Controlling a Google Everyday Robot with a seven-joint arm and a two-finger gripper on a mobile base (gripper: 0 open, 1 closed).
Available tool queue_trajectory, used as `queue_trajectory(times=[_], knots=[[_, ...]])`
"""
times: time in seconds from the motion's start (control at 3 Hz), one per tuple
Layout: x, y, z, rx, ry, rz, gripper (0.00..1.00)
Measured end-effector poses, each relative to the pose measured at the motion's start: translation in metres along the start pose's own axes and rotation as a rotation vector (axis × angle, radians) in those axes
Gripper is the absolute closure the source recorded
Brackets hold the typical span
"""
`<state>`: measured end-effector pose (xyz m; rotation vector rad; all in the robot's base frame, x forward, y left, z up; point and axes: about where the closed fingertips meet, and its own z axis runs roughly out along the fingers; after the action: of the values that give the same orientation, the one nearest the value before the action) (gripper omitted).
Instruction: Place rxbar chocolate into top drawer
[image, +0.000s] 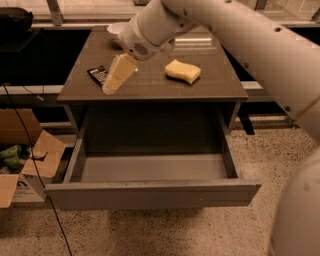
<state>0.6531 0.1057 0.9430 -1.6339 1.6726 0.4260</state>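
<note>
The rxbar chocolate (98, 75) is a small black-wrapped bar lying flat on the left part of the brown table top (150, 85); the gripper partly covers it. My gripper (111, 86) hangs from the white arm, its pale fingers pointing down and left, just above and right beside the bar's right end. The top drawer (150, 192) is pulled wide open below the table top and its grey inside holds nothing that I can see.
A yellow sponge (183, 71) lies on the right part of the table top. A white bowl (116, 27) stands at the back, partly behind the arm. An open cardboard box (22, 165) stands on the floor at the left, with a black cable beside it.
</note>
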Motion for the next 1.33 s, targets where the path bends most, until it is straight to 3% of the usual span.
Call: queue_trajectory(times=[0.33, 1.33], knots=[[-0.002, -0.022, 0.037, -0.002, -0.030, 0.005, 0.00], [0.029, -0.074, 0.110, -0.022, -0.065, 0.099, 0.00]])
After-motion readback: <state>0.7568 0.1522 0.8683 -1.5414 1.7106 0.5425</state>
